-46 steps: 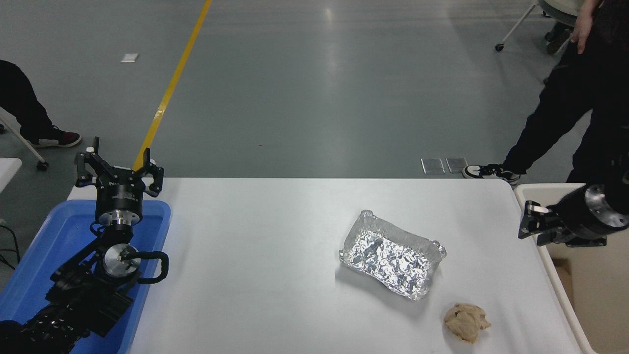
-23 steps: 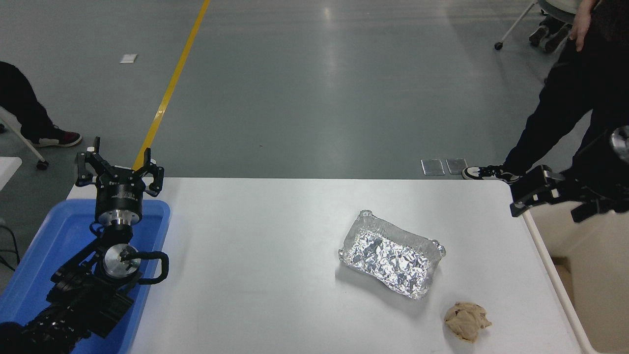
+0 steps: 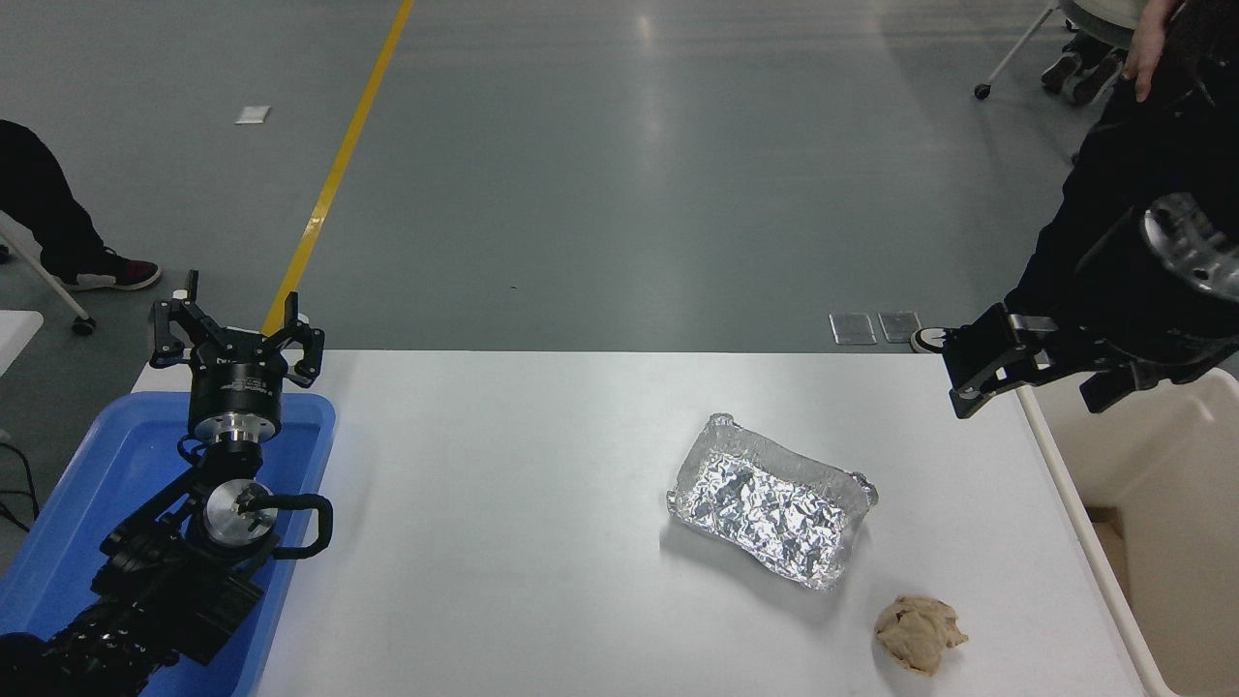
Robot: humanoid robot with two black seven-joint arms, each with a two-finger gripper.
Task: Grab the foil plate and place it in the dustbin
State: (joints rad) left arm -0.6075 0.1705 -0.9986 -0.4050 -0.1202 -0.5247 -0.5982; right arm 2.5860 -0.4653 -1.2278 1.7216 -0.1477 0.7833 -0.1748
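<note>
The foil plate (image 3: 771,499), shiny, crinkled and rectangular, lies flat on the white table (image 3: 523,542) right of centre. My right gripper (image 3: 1045,379) hangs open above the table's far right corner, up and to the right of the plate and well apart from it, with nothing between its fingers. The beige dustbin (image 3: 1157,474) stands against the table's right edge, partly under the right arm. My left gripper (image 3: 232,327) is parked open over the far end of a blue tray at the lower left.
A crumpled tan paper wad (image 3: 918,632) lies near the front edge, just right of the plate. The blue tray (image 3: 97,474) sits at the table's left side. A person in dark trousers (image 3: 1113,194) stands at the far right; another person's leg (image 3: 39,208) shows at the far left.
My right gripper has risen from beside the dustbin rim and swung left and away from the camera, over the table's far right corner. The plate and left arm have not moved.
</note>
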